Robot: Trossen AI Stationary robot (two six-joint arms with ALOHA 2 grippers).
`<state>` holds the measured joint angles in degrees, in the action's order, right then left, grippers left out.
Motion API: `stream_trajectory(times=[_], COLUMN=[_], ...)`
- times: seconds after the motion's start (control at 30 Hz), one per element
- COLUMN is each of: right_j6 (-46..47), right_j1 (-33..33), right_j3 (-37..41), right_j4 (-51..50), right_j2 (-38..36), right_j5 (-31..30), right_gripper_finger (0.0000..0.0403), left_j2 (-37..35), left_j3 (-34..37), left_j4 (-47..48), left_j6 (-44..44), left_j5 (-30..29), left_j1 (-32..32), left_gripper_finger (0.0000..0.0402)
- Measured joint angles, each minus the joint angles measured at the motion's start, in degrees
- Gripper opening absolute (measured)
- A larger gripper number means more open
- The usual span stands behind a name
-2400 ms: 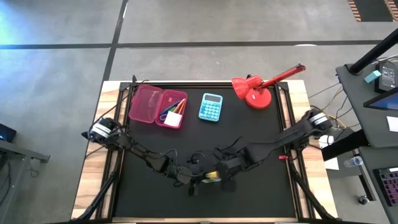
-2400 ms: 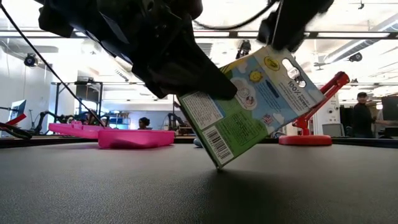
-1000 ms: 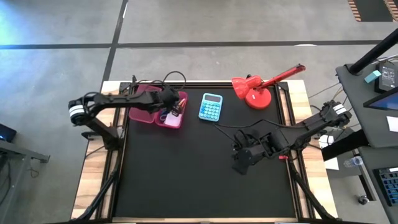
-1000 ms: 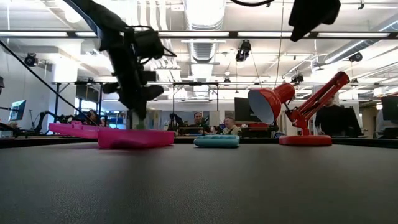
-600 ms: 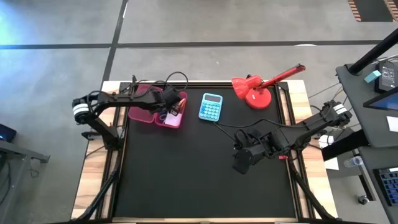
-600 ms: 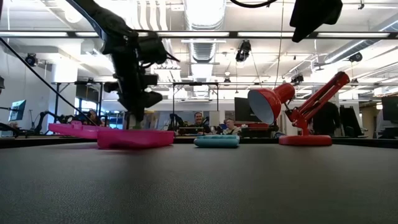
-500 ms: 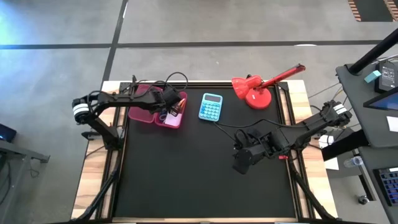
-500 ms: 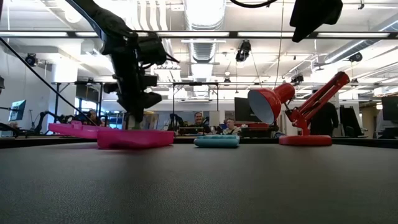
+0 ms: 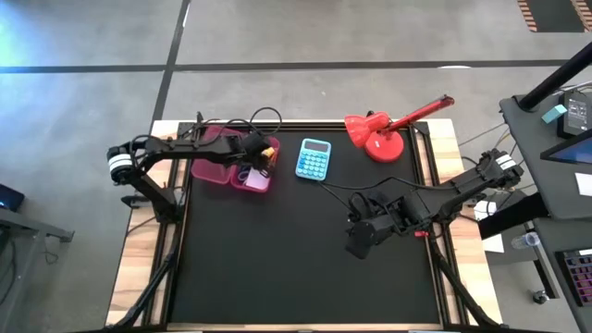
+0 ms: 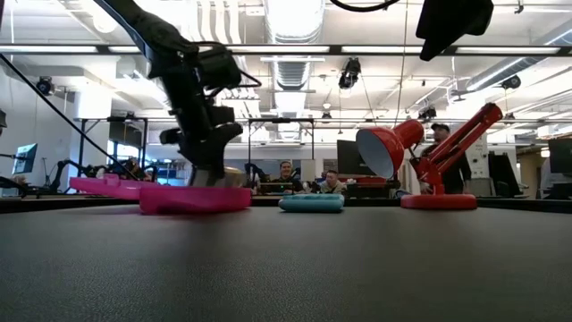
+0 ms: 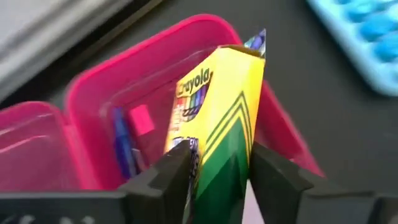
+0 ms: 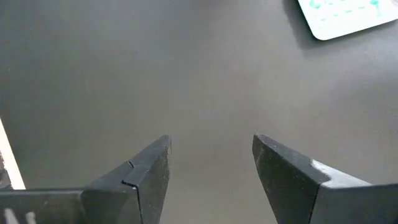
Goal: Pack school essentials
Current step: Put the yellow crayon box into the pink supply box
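Left arm: it is stretched over the far left part of the bench (image 9: 277, 268), and the left gripper (image 11: 221, 155) is tilted down into the open pink case (image 11: 149, 43).
Left jaws: they are placed on either side of the yellow-green crayon box (image 11: 217, 112); whether it is pressed cannot be told.
Crayon box: it is stood on end, leaning, inside the case, beside a blue pen (image 11: 121, 146).
Right arm: the right gripper (image 12: 211, 155) is held over bare bench near the middle, with the jaws parted and nothing between them.
Surface: a black mat is seen, with a light-blue calculator (image 9: 314, 158) and a red desk lamp (image 9: 381, 137) at the far edge.
Room: ceiling lights and seated people (image 10: 286, 174) are seen behind.
Writing: "Crayola" is read on the box.
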<state>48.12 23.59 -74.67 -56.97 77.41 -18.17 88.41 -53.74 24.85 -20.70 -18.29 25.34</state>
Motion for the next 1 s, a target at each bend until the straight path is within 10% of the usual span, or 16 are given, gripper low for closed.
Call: stream_trajectory(times=[0.4,0.77,1.0], right_j6=[1.49,1.49,2.26], right_j1=[0.00,0.00,0.01], right_j3=[0.00,0.00,0.00], right_j4=[-0.01,-0.02,0.07], right_j2=[0.02,0.02,0.02], right_j5=[0.09,0.09,0.09], right_gripper_finger=[0.0215,0.0215,0.0215], left_j2=[-0.38,-0.13,0.87], left_j3=[-0.74,-0.22,-0.14], left_j4=[-0.88,-0.35,-0.20], left_j6=[-4.59,-7.39,-10.50], left_j5=[14.95,0.22,3.03], left_j1=[-0.47,-0.17,-1.08], left_gripper_finger=[0.0176,0.0176,0.0176])
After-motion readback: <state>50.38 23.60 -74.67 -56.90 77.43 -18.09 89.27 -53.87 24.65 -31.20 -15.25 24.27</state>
